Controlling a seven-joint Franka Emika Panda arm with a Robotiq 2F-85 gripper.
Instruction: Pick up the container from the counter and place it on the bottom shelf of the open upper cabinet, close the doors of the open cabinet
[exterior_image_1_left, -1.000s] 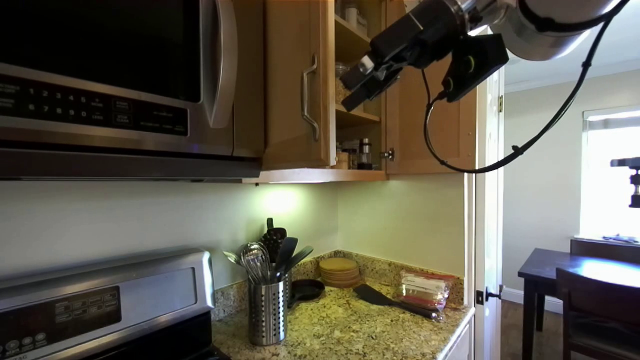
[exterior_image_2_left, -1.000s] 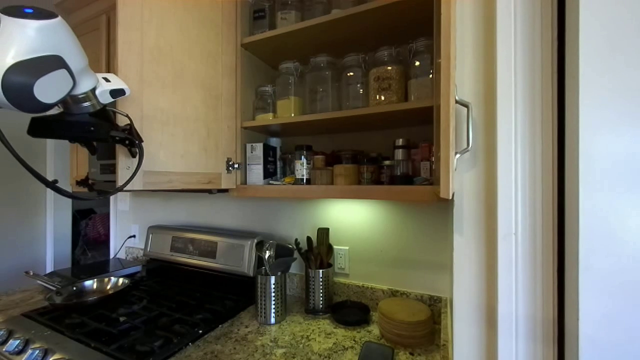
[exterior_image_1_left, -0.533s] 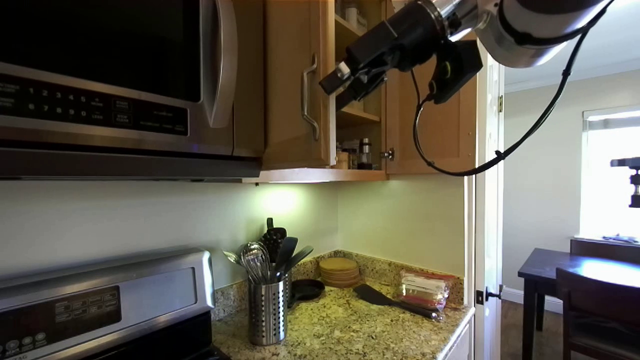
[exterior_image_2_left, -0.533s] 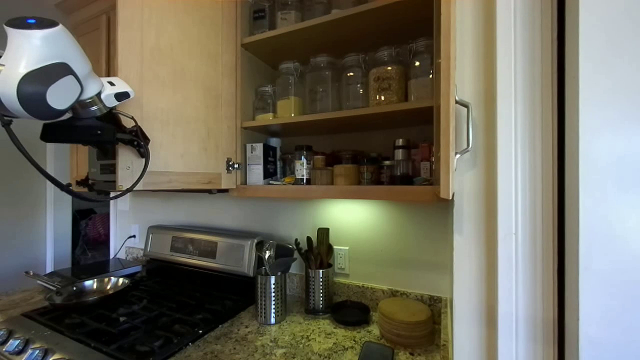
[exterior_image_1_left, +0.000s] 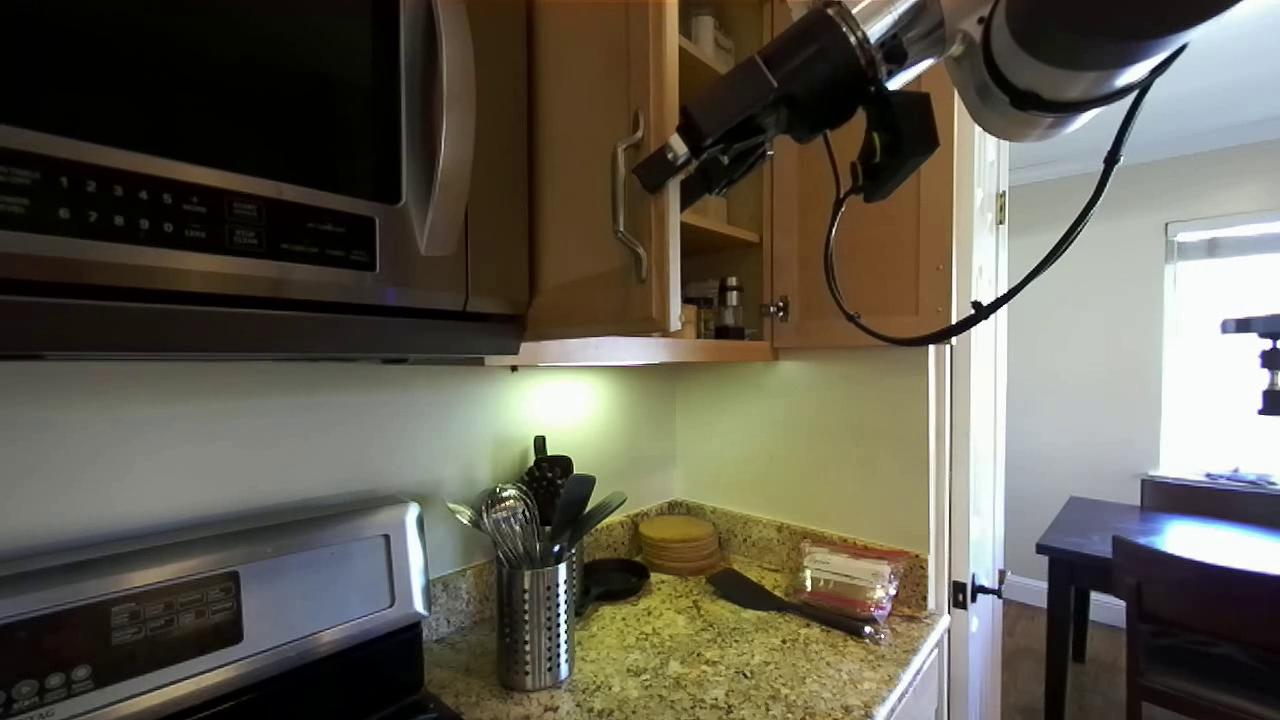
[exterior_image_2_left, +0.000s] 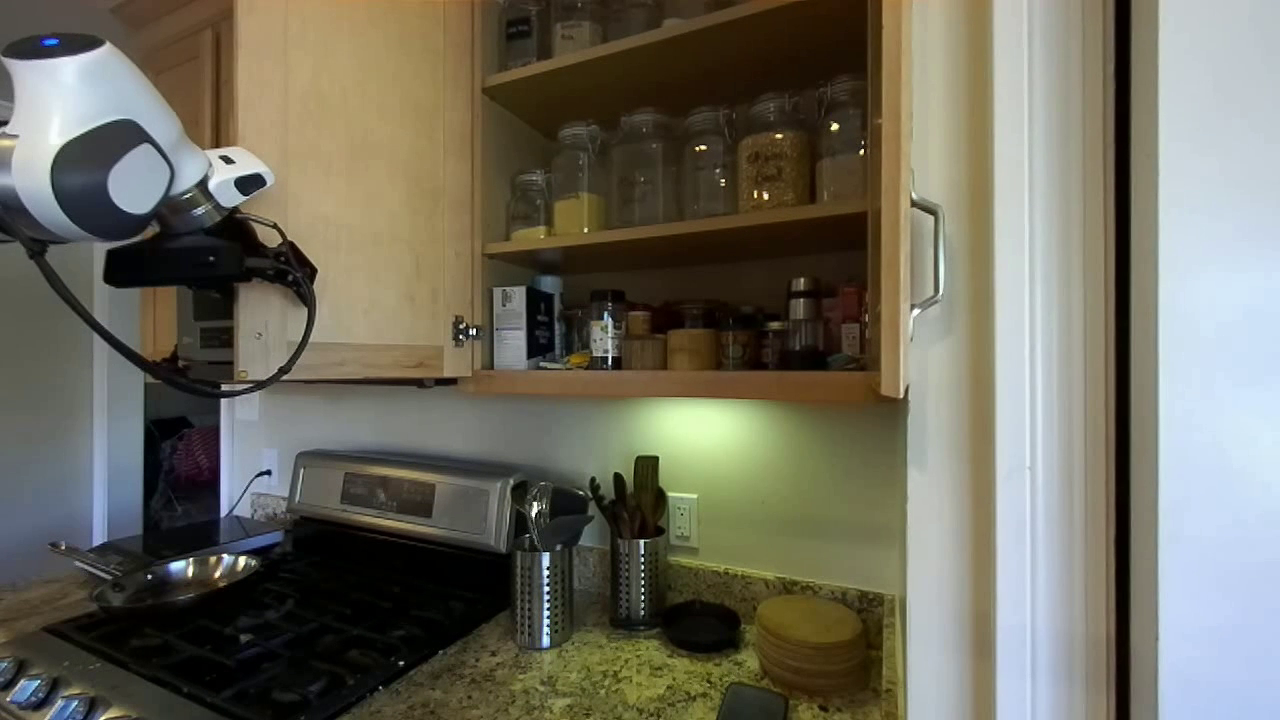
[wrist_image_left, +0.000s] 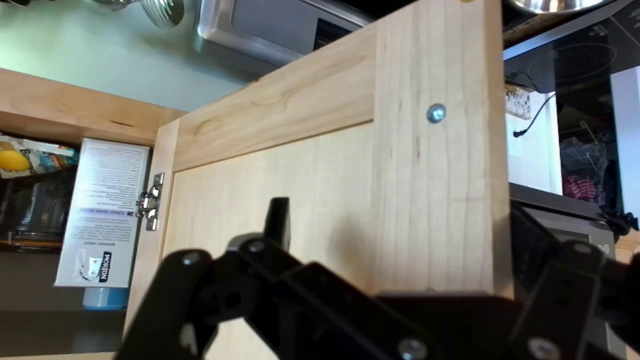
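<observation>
At free edge of open door (wrist_image_left: 435, 195), pincer (wrist_image_left: 400, 222) spread wide, straddling it; whether touching, cannot tell.

Pale greenish light pools on the wall (exterior_image_1_left: 610, 425); the window (exterior_image_1_left: 1195, 370) glares white; soft shadow smudges the door (wrist_image_left: 335, 165).

in exterior view, container (exterior_image_2_left: 606, 330) on bottom shelf (exterior_image_2_left: 690, 385), right of carton (exterior_image_2_left: 514, 330); utensil holders (exterior_image_2_left: 543, 598) on counter (exterior_image_2_left: 600, 675) below

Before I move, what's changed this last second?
In an exterior view, the jaws moved left, now straddling the edge of the cabinet door near the microwave; that door shifted slightly right. No clear grip. The dark-capped jar on the bottom shelf stayed put.
</observation>
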